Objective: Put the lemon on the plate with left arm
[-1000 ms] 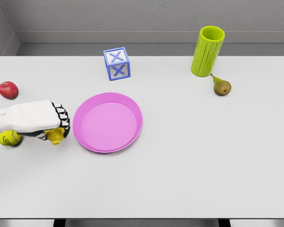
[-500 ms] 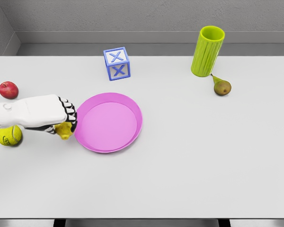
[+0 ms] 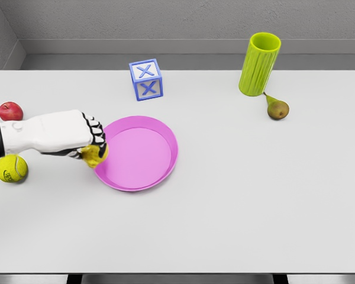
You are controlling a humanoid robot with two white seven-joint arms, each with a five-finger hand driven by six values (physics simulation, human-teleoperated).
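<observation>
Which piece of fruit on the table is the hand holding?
The lemon, gripped by the left hand at the pink plate's edge; the apple and pear lie untouched.

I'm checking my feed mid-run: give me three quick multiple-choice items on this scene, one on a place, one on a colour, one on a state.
1. Where is the lemon?
A. beside the cup
B. at the plate's left rim, in the left hand
C. next to the pear

2. What colour is the plate?
A. pink
B. blue
C. white

3. What state is the left hand in?
A. open, holding nothing
B. shut on the apple
C. shut on the lemon

Answers:
1 B: the yellow fruit shows under the fingers right at the plate's left edge.
2 A: the round dish is pink throughout.
3 C: the fingers curl over the lemon, while the apple lies apart near the table's left edge.
</observation>
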